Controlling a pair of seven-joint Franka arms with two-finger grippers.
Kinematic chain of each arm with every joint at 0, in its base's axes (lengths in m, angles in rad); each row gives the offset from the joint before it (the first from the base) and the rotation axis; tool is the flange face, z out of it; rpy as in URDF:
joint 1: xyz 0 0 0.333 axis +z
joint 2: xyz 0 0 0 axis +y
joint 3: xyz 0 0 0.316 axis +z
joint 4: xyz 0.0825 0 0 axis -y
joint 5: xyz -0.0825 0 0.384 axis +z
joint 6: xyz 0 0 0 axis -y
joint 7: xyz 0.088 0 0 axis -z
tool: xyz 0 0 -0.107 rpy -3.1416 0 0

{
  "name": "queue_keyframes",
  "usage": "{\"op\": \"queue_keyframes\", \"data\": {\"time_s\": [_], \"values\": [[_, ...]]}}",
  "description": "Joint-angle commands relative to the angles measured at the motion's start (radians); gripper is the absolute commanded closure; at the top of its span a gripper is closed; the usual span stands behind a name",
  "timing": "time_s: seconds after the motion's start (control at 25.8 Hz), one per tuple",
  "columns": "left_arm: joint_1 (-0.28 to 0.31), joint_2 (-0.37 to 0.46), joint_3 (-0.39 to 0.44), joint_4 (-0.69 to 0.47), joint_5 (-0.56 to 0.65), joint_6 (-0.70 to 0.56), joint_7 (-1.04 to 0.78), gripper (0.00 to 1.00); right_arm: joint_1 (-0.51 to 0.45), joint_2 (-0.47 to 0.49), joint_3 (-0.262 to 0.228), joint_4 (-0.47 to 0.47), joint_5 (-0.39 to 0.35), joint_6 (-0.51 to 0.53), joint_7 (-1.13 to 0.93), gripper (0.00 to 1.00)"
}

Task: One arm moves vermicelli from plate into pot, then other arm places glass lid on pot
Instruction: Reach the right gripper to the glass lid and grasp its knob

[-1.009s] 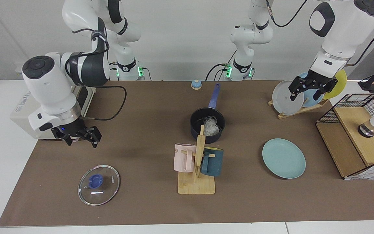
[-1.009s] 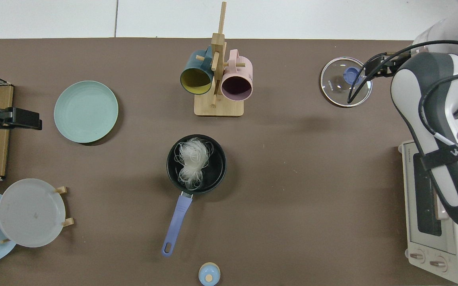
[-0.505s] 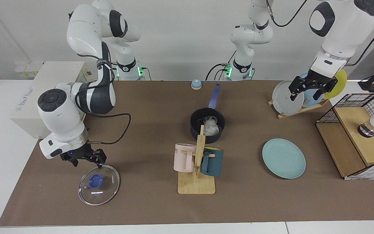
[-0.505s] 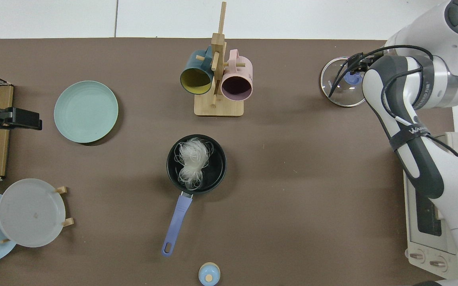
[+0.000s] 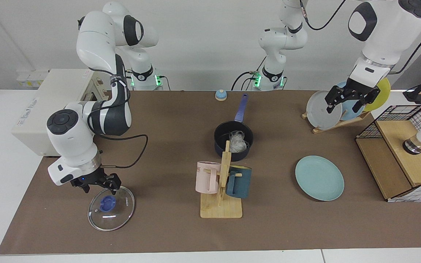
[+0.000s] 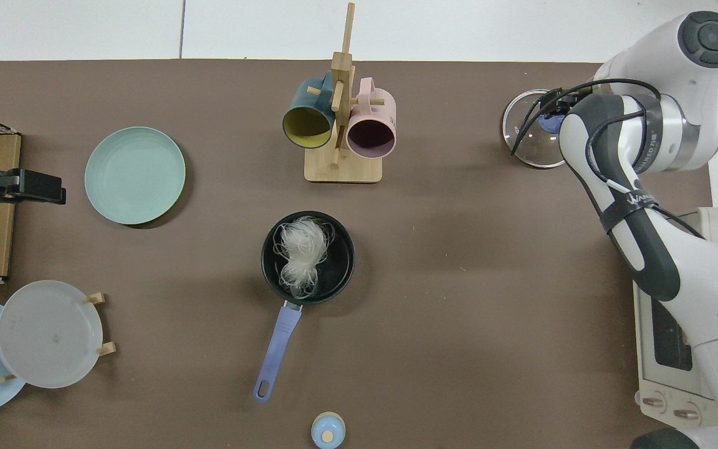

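White vermicelli point(image 6: 301, 252) lies in the pot point(image 5: 233, 140) mid-table; the plate point(image 5: 319, 178) sits bare; we see the right gripper point(image 5: 99, 186), fingers spread, poised just over the glass lid point(image 5: 111, 208), seemingly not touching its blue knob; the left gripper point(image 5: 348, 101) waits, spread, by the plate rack point(image 5: 336, 122).

no legible text, small unreadable print on glass lid point(image 5: 110, 208)
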Motion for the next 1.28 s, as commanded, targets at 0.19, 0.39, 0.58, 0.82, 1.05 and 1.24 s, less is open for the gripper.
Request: {"op": "queue_keyframes", "data": {"time_s": [0.19, 0.39, 0.58, 0.82, 1.05, 1.24], "values": [[-0.005, -0.023, 0.001, -0.019, 0.009, -0.014, 0.002, 0.0, -0.012, -0.005, 0.016, -0.11, 0.02, 0.134, -0.056, 0.03], [-0.005, -0.023, 0.001, -0.019, 0.009, -0.014, 0.002, 0.0, -0.012, -0.003, 0.018, -0.114, 0.018, 0.164, -0.057, 0.04], [-0.005, -0.023, 0.001, -0.019, 0.009, -0.014, 0.002, 0.0, -0.015, 0.001, 0.018, -0.118, 0.018, 0.189, -0.083, 0.04], [-0.005, -0.023, 0.001, -0.019, 0.009, -0.014, 0.002, 0.0, -0.018, 0.017, 0.018, -0.15, 0.02, 0.241, -0.099, 0.05], [-0.005, -0.023, 0.001, -0.019, 0.009, -0.014, 0.002, 0.0, -0.014, 0.017, 0.018, -0.16, 0.02, 0.246, -0.096, 0.31], [-0.005, -0.023, 0.001, -0.019, 0.009, -0.014, 0.002, 0.0, -0.009, 0.017, 0.018, -0.158, 0.021, 0.246, -0.089, 0.77]]}}
